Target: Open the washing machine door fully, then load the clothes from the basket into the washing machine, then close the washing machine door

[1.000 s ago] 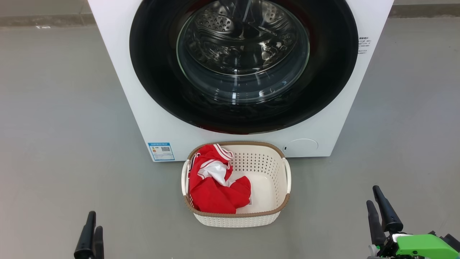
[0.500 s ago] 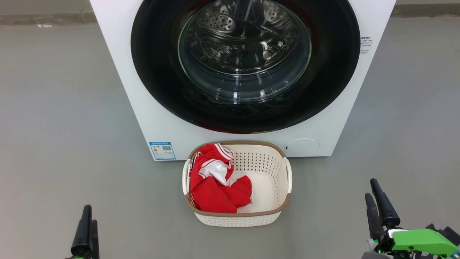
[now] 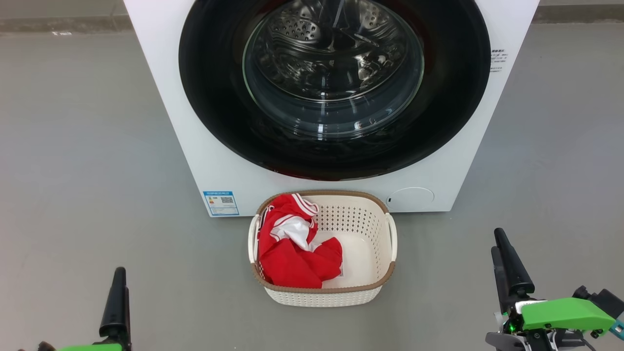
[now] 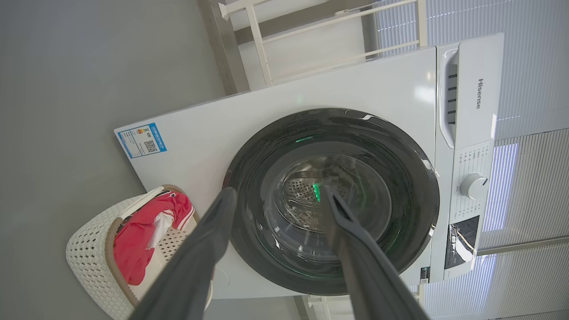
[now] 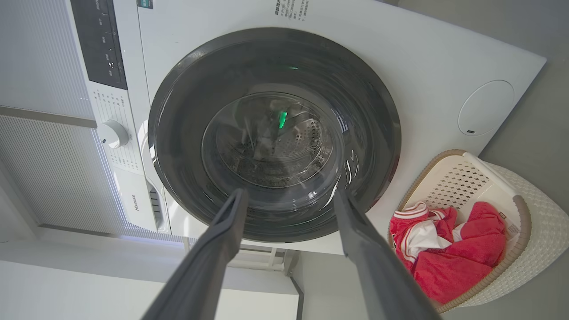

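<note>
Washing machine door (image 3: 214, 97) is seen shut at twelve o'clock; it is found at eleven o'clock from the right gripper (image 3: 498, 241), judged nearer than the left gripper (image 3: 119, 273); both are spread and empty.

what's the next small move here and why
Probably reach the right claw to the rim of the round glossy black door: it sits shut on the white washing machine, the red clothes lie in the cream perforated basket, and this claw and the left claw stand open, empty.
</note>
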Controlling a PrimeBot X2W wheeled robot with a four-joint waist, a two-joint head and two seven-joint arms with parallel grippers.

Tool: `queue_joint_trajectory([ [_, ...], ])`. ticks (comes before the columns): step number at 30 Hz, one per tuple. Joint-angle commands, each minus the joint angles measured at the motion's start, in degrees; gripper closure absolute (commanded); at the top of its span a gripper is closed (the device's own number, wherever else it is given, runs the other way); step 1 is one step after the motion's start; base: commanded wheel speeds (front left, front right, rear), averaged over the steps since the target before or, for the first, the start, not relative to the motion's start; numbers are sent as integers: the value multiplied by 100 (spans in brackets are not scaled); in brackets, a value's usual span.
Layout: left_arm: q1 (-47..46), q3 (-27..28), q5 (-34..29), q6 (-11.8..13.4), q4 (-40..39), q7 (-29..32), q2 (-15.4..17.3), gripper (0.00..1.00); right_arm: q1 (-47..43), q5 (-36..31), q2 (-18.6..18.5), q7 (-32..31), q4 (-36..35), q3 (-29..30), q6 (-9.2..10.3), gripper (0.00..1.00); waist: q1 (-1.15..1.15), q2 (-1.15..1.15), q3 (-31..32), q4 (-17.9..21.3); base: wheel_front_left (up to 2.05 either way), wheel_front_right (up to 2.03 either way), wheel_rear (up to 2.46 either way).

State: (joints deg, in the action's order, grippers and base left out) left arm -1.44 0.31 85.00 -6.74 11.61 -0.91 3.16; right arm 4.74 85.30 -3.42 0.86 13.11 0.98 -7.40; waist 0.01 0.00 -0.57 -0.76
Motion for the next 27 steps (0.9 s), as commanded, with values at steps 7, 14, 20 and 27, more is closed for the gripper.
queue_joint_trajectory([
  [7,-263,13,-497,-32,-326,-168,174,0,303,-553,-88,172,-278,-173,-4,0,-1,0,-6,-8,0,0,0],
  [14,-272,-49,-1077,-36,-419,-288,241,0,363,-1142,-130,291,-319,-271,-4,0,-1,0,-12,-16,0,0,0],
  [20,-279,-98,-1625,-40,-468,-390,264,0,404,-1706,-136,394,-336,-333,-5,0,-1,0,-12,-17,0,0,0],
  [27,-287,-87,-2363,-44,-502,-509,275,0,450,-2432,-169,512,-329,-417,-5,0,-1,0,-13,-18,0,0,0],
])
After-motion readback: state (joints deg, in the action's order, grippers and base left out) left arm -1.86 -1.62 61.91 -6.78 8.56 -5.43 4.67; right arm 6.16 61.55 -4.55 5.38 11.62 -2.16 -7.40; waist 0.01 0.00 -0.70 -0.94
